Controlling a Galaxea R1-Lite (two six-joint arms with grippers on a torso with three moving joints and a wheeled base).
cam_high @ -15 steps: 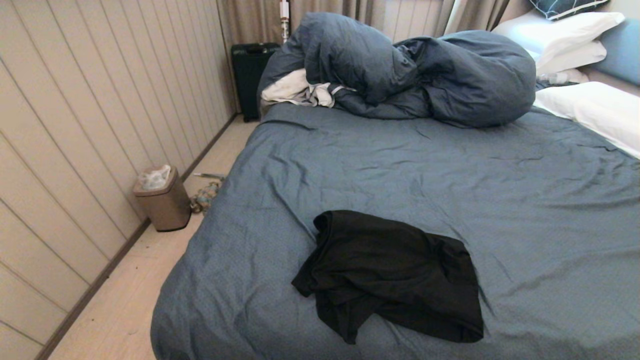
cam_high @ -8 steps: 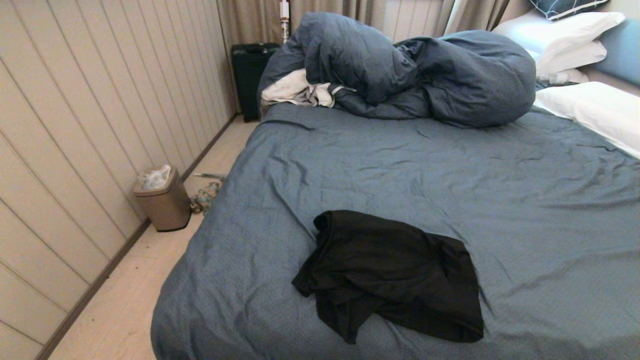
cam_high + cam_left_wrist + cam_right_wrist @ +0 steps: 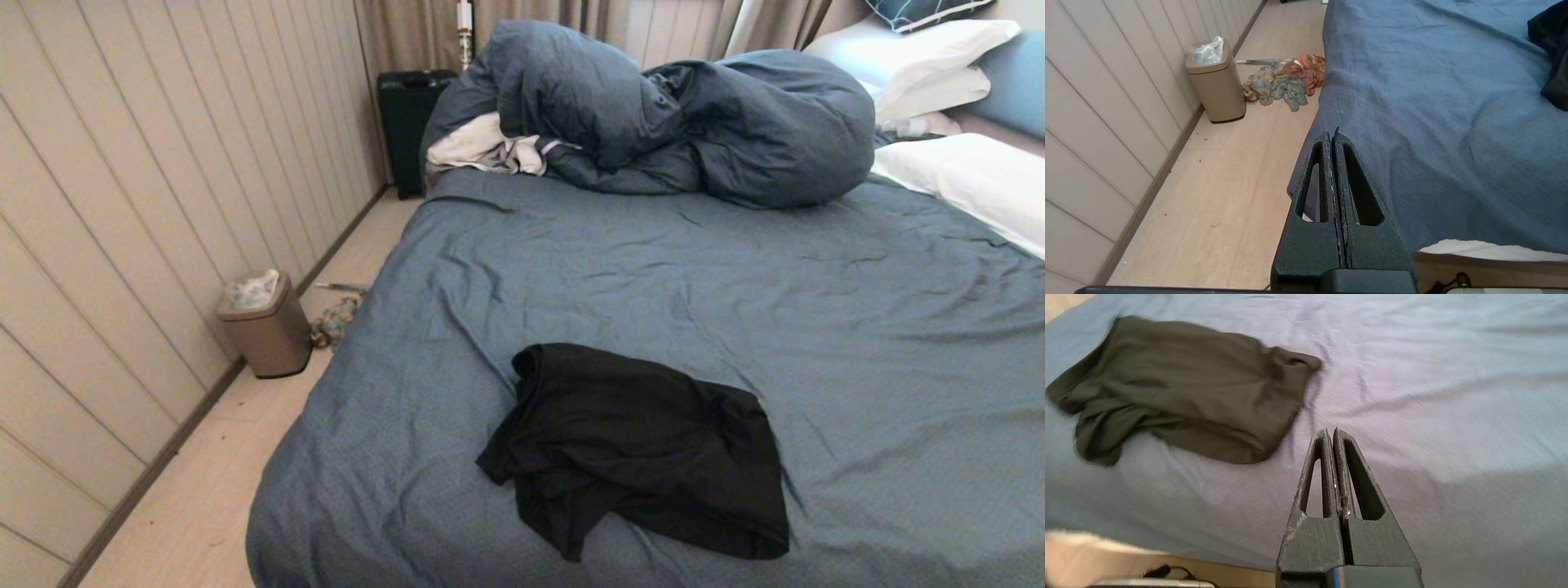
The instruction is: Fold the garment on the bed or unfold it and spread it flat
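Nothing on the bed has shifted since a second ago: the black T-shirt [image 3: 641, 453] lies in the same rumpled heap, with the same folds and the same flap trailing toward the near edge. It sits on the near part of the bed [image 3: 857, 327], on the wrinkled blue sheet, partly doubled over itself, and I cannot see any print on it. My right claw [image 3: 1335, 433] hangs over the near edge of the bed, just beside the shirt but apart from it, its two fingers pressed together and holding nothing. My left claw [image 3: 1333, 134] hangs at the near left corner of the bed, over the place where the sheet drops to the floor, also pinched tight and empty, with only a dark corner of the shirt showing well off to its side. Neither arm shows from my head. Farther back a puffy blue duvet [image 3: 678, 114] is bunched up, with a white-grey cloth [image 3: 486, 147] tucked against it and white pillows [image 3: 963, 175] at the right. On the floor by the panelled wall stand a small tan bin [image 3: 263, 327] and a bundle of coloured rags [image 3: 1284, 81].
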